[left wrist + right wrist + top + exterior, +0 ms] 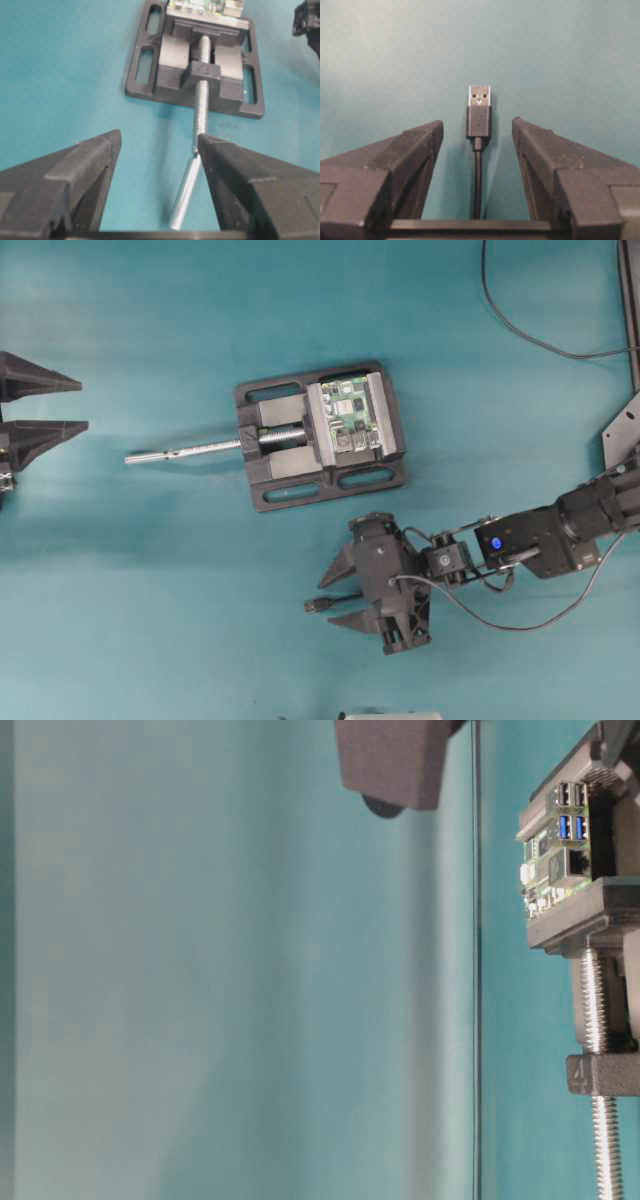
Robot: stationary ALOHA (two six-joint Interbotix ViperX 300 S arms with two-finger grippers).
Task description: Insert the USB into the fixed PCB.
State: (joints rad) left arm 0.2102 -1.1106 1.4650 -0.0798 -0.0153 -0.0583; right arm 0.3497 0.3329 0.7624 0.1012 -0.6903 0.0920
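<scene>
right wrist and overhead views show the usb (479, 116) flat on the surface (560, 60), between spread right gripper (477, 150) fingers | left gripper (159, 165) spread | pcb (352, 416) clamped in vise (320, 436)

Black USB (479, 116) lies flat on teal table; green fixed PCB (352, 414) sits clamped.

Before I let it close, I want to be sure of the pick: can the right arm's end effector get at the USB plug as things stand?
Probably yes. The right end effector is open, and the USB lies flat on the table between its fingers, cable running back between them, nothing blocking. Whether it is low enough to close on it, I cannot tell.
</scene>
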